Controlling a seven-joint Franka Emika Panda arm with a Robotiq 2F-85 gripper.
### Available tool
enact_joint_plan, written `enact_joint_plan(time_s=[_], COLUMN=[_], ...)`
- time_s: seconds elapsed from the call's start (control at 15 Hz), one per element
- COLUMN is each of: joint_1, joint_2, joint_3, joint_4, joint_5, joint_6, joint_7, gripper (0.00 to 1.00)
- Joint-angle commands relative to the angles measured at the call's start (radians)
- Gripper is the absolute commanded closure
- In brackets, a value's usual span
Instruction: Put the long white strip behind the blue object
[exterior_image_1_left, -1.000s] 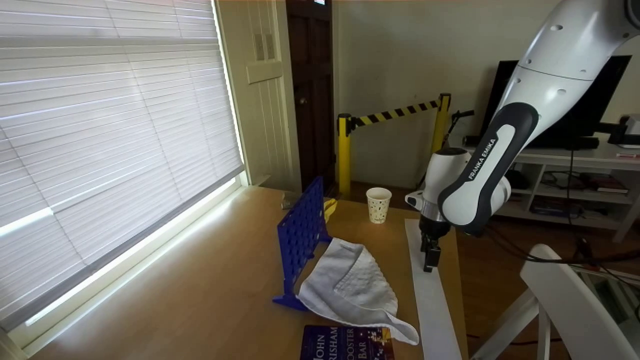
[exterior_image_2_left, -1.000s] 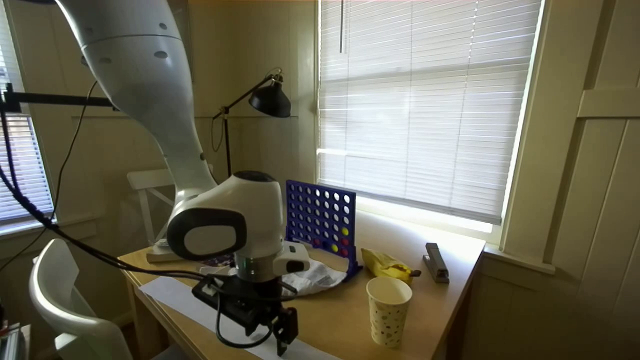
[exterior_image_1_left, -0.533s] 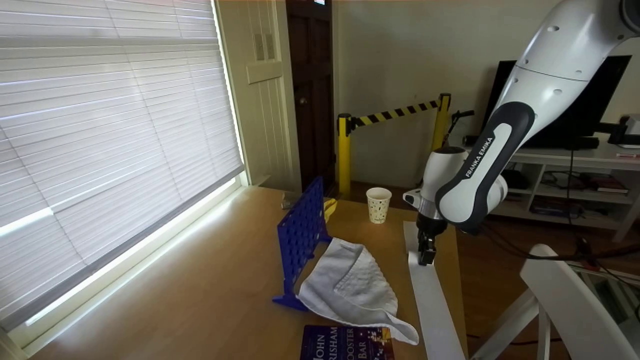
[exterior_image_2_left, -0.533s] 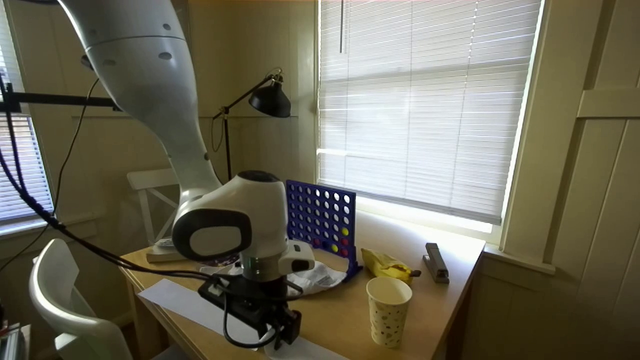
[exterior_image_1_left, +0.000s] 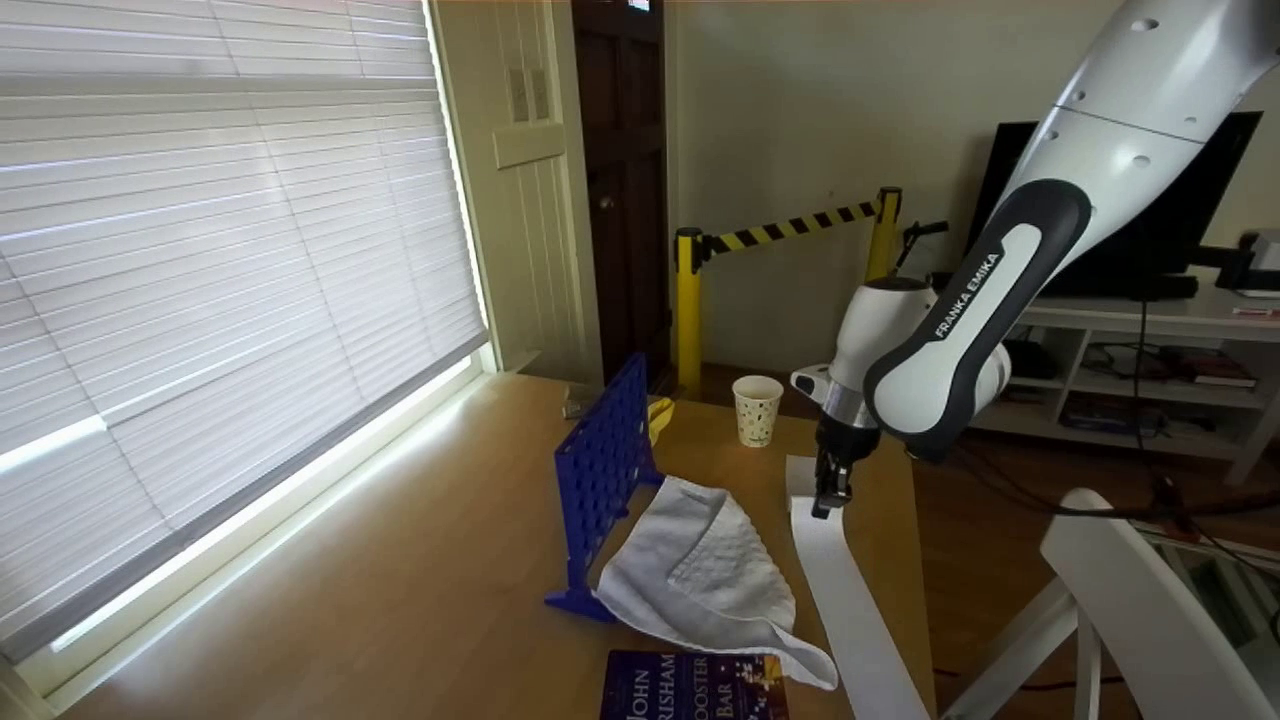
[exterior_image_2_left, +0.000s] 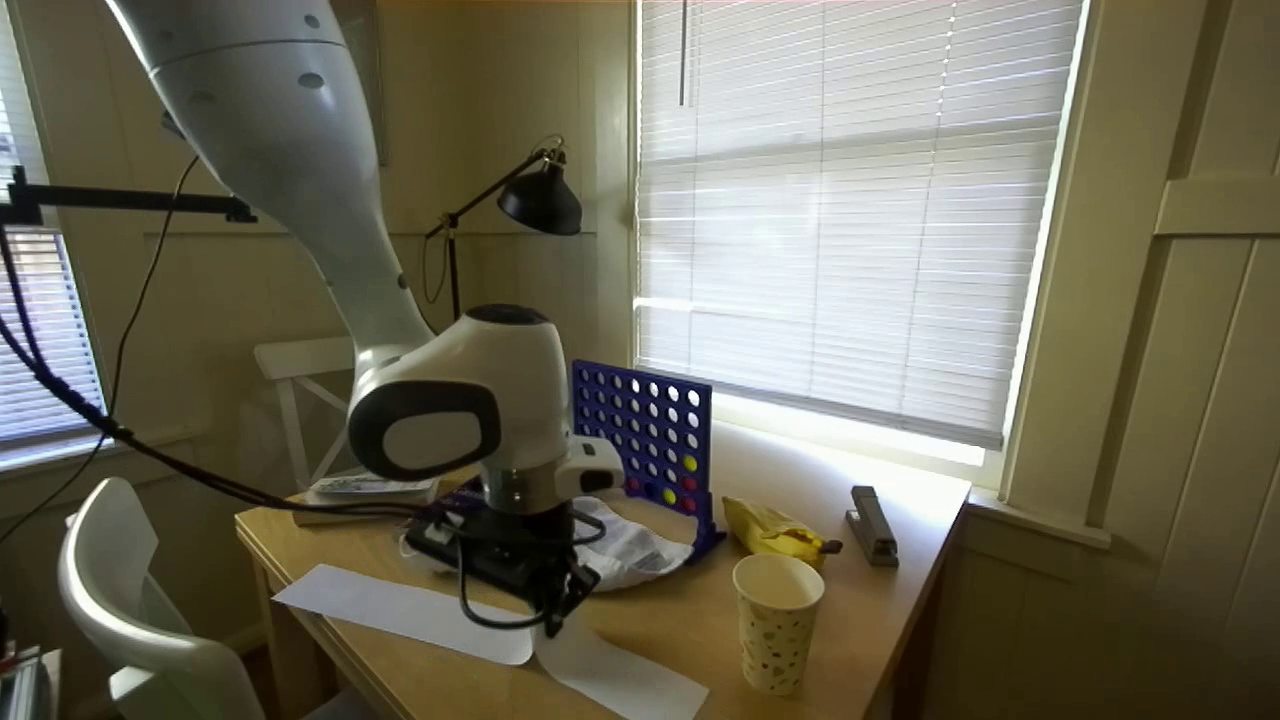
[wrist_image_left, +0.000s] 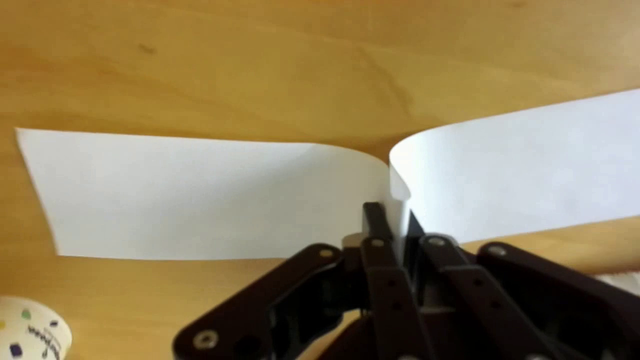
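The long white strip (wrist_image_left: 175, 195) is pinched up into a fold near its middle, and both of its ends lie down toward the wooden table. My gripper (wrist_image_left: 394, 215) is shut on that fold, with white paper showing between the fingertips. In an exterior view the strip (exterior_image_1_left: 858, 610) runs along the table edge, its held part slightly raised. The blue object (exterior_image_1_left: 605, 465), an upright grid board with round holes, stands across the white cloth from the gripper. Some yellow and red discs sit in the low corner of the blue board (exterior_image_2_left: 705, 440).
A crumpled white cloth (exterior_image_1_left: 705, 575) lies between strip and board. A paper cup (exterior_image_2_left: 778, 625) stands near the strip's far end. A yellow pouch (exterior_image_2_left: 775, 530), a stapler (exterior_image_2_left: 873, 525) and a book (exterior_image_1_left: 690, 685) are also on the table. A white chair (exterior_image_1_left: 1150, 600) stands beside it.
The gripper has gone from open to shut on the strip. It has risen a little and shifted toward the cloth, pulling the strip's middle into a fold and dragging its far end along.
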Motion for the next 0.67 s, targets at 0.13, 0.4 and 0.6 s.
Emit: enact_joint_plan(time_s=[0.13, 0.4, 0.6], joint_1=[-0.105, -0.089, 0.022], joint_2=[-0.226, -0.429, -0.582], joint_3=[0.21, 0.252, 0.17], joint_4=[-0.036, -0.028, 0.032], joint_5=[0.257, 0.491, 0.721], joint_6=[-0.073, -0.162, -0.257], joint_7=[-0.077, -0.121, -0.214], gripper=[1.0, 1.0, 1.0])
